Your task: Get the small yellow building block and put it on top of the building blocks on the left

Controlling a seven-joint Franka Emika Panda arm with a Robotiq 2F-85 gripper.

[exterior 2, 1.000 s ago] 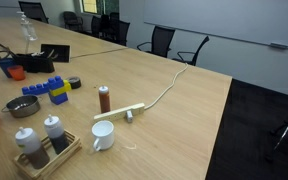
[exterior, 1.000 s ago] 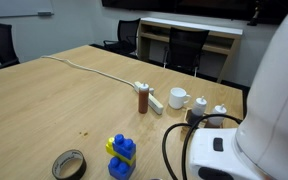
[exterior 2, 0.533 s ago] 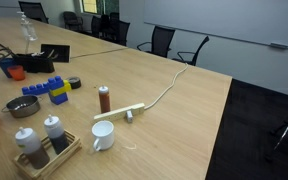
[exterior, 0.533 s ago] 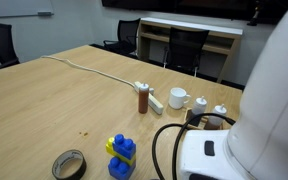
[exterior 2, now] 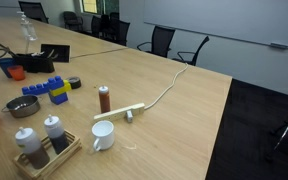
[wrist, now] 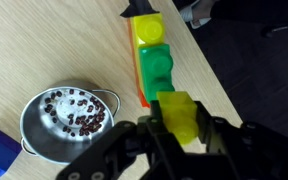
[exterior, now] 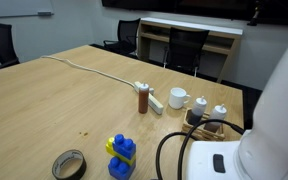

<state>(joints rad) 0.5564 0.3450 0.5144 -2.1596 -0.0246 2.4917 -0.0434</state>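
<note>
Wrist view: pincer point(wrist: 180, 135) clenched on small yellow building block point(wrist: 181, 112); arm point(exterior: 279, 110) shifted, likely carrying toward building blocks point(exterior: 121, 157), 6 o'clock in an exterior view.

You're gripping the small yellow building block point(wrist: 184, 118) aloft; the blue-and-yellow building blocks point(exterior: 121, 156) are sitting stacked on the table point(exterior: 44, 100).
</note>
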